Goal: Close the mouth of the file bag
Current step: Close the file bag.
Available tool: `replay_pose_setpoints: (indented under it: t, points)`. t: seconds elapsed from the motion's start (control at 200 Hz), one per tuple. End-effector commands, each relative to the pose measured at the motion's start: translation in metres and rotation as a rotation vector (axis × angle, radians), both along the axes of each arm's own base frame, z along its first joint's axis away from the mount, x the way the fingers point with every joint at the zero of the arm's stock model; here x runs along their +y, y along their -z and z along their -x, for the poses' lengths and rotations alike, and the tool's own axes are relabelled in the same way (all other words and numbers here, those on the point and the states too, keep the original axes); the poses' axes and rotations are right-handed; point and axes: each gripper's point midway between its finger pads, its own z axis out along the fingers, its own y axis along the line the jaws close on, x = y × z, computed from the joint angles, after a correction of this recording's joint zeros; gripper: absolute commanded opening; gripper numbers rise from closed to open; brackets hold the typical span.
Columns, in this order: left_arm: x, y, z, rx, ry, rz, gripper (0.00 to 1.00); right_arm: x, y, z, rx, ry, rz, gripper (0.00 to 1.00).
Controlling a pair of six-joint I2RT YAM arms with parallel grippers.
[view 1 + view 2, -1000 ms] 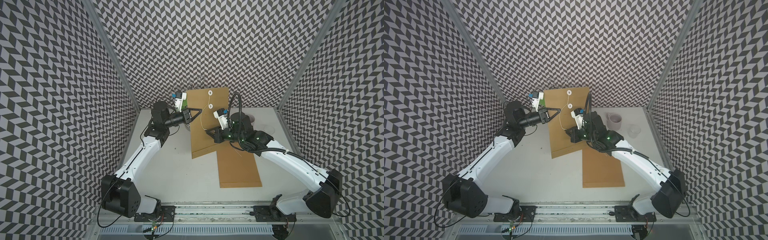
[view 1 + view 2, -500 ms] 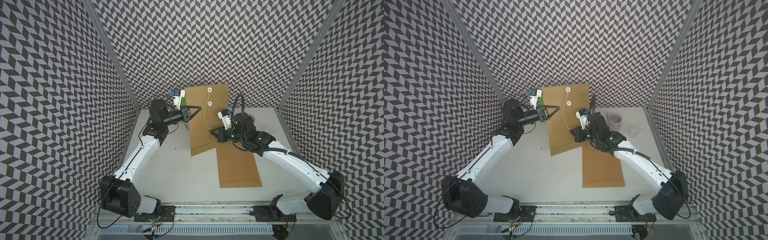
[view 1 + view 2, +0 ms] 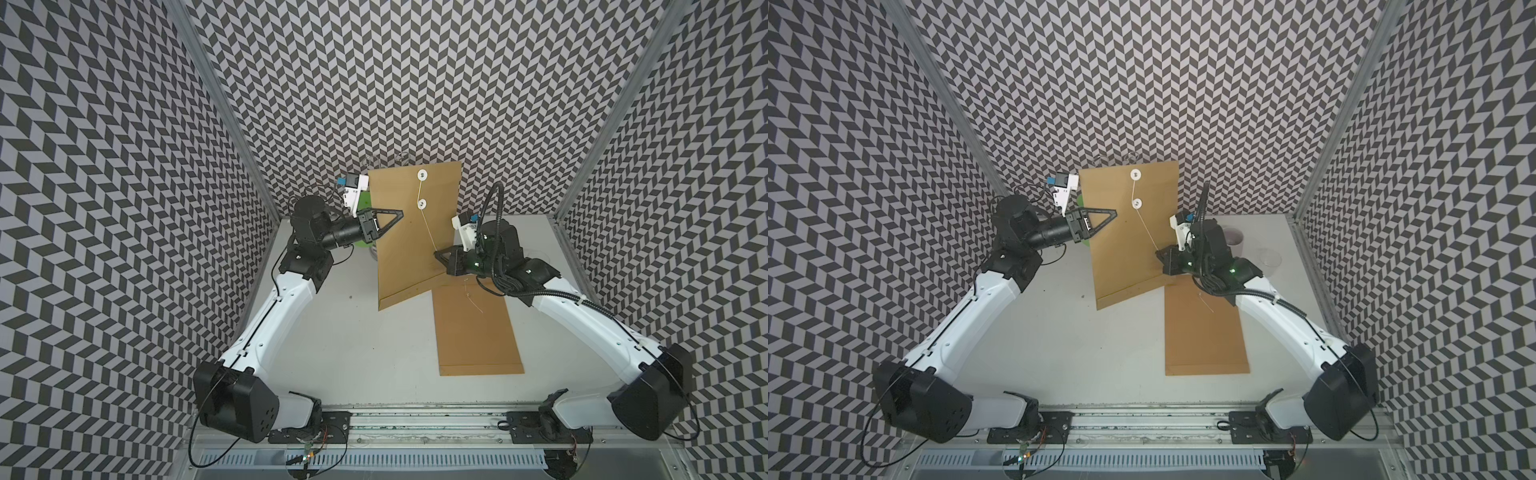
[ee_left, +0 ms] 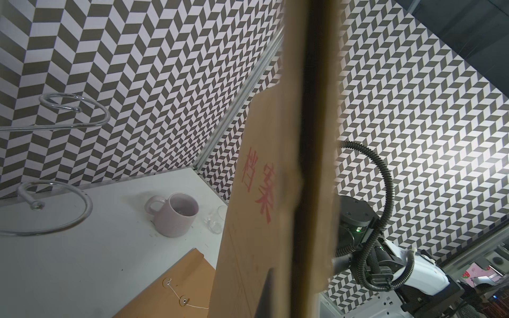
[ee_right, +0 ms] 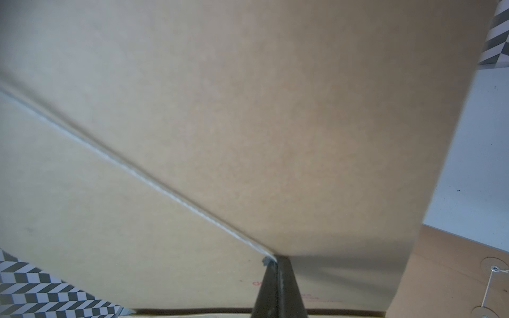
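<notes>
With left gripper (image 3: 395, 216) clamped on the file bag (image 3: 399, 257) edge and right gripper (image 3: 437, 252) pinching its string (image 3: 428, 228), holds it upright at the far end of the spare bag (image 3: 473, 332) on the bench (image 3: 332, 340). Seems mid-winding; needs taut string looped round the lower button (image 3: 422, 203).

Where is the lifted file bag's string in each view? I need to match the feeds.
In a top view: string slants from the lower button to the right end effector.
In a top view: same slant.
Left wrist: not visible.
Right wrist: pale diagonal line ending at that end effector.
Shared landmark: the lifted file bag.
</notes>
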Motion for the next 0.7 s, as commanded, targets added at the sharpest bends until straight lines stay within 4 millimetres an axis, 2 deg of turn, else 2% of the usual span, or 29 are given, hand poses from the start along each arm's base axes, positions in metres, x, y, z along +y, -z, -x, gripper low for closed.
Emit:
replay_pose_setpoints:
  t: [0.0,0.13,0.185,0.315,0.496,0.696]
  points:
    - [0.002,-0.031,0.019,-0.085,0.035,0.024,0.0,-0.009,-0.032,-0.008,-0.094,0.025,-0.038,0.0]
    - [0.002,-0.03,0.019,-0.082,0.035,0.023,0.0,-0.012,-0.042,-0.01,-0.105,0.021,-0.052,0.0]
    - [0.001,-0.028,0.017,-0.078,0.028,0.022,0.0,-0.003,-0.047,-0.005,-0.098,-0.011,-0.079,0.0]
    - [0.002,-0.022,0.008,-0.071,-0.005,0.016,0.0,0.031,-0.06,0.016,-0.115,-0.086,-0.096,0.0]
    - [0.008,-0.01,-0.012,-0.042,-0.082,0.002,0.0,0.041,-0.08,0.035,-0.129,-0.13,-0.14,0.0]
    - [0.007,-0.005,-0.023,-0.022,-0.097,0.026,0.0,0.084,-0.083,0.068,-0.101,-0.245,-0.187,0.0]
